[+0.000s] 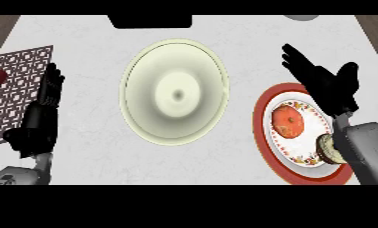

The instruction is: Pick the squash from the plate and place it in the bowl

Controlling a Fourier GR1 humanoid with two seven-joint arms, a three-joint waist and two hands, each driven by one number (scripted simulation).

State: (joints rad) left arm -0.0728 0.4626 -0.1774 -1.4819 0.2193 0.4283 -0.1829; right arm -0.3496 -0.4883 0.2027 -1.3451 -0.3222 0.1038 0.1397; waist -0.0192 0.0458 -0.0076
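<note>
While one squash (288, 122) lies on one plate (263, 122) beside one bowl (140, 72), you see the right hand (330, 86) and left hand (40, 119) both spread, holding nothing.

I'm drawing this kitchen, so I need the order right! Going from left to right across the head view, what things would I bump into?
left hand → bowl → plate with the squash on it
</note>
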